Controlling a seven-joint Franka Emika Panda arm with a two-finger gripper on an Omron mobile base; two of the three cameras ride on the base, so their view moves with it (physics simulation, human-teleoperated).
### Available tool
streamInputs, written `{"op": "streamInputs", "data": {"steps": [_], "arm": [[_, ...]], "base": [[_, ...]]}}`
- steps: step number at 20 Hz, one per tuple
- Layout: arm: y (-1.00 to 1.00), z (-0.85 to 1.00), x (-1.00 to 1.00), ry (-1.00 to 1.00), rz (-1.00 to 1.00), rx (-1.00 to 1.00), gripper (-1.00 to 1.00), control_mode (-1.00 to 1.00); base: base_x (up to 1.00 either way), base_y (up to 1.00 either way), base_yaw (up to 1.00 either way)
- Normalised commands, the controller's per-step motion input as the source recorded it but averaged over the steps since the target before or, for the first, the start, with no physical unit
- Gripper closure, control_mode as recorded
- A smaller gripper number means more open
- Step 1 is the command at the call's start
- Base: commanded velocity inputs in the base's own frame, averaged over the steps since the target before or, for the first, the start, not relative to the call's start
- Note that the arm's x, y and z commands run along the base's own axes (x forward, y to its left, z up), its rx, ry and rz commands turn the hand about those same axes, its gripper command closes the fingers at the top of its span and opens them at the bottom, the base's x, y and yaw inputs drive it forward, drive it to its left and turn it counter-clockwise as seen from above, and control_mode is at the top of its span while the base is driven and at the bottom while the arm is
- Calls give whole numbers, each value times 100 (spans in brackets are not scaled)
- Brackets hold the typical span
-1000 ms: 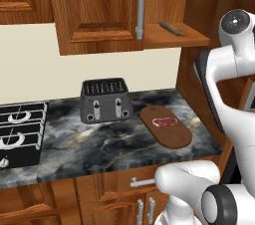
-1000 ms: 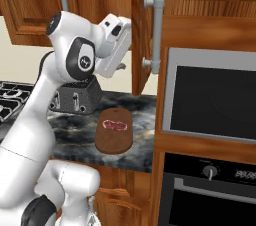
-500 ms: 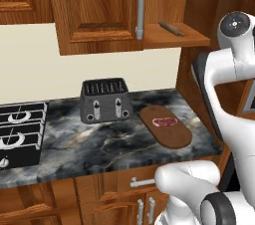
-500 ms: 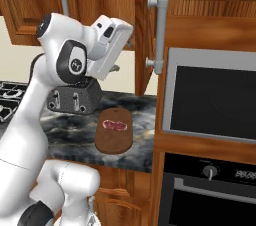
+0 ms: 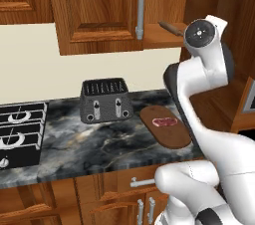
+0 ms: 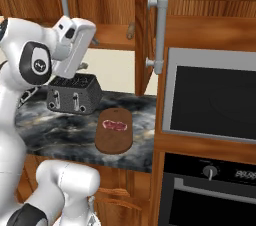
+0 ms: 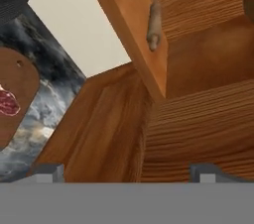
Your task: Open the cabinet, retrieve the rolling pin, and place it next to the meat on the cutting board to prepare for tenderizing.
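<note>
I see the cabinet [image 5: 99,10] with its right door swung open; in the right base view that door [image 6: 155,30] stands edge-on with its grey handle [image 6: 161,29] facing me. On the bare bottom shelf lies the pin [image 5: 171,28], its end just inside the shelf edge; the hand view catches it from above [image 7: 154,28], resting at the shelf lip. My gripper [image 7: 126,171] hangs in front of the shelf, well apart from the pin, jaws spread wide and gripping nothing; just the two fingertips [image 7: 49,172] show at the bottom of the hand view. Down on the dark marble counter [image 5: 99,144] the board [image 5: 165,126] lies just right of the black toaster [image 5: 105,100], with the meat [image 5: 164,122] sitting near its far end. In the right base view the board [image 6: 113,131] sits between the toaster [image 6: 74,94] and the oven column [image 6: 207,135]. A stove [image 5: 17,134] sits at the counter's left end
</note>
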Motion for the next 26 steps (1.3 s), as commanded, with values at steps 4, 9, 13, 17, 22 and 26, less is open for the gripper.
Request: {"op": "streamInputs", "data": {"steps": [4, 9, 13, 17, 22, 26], "arm": [[89, 0, -24, -22, 5, 0, -100, -100], [83, 0, -42, -26, 4, 6, -100, -100], [66, 1, -36, -28, 4, 16, -100, -100], [53, 10, -21, -25, 3, 20, -100, -100], [44, 25, -11, -24, 1, 26, -100, -100], [5, 43, -23, -16, 9, 34, -100, -100]], "base": [[0, 0, 0], [0, 0, 0], [0, 0, 0], [0, 0, 0], [0, 0, 0], [0, 0, 0]]}}
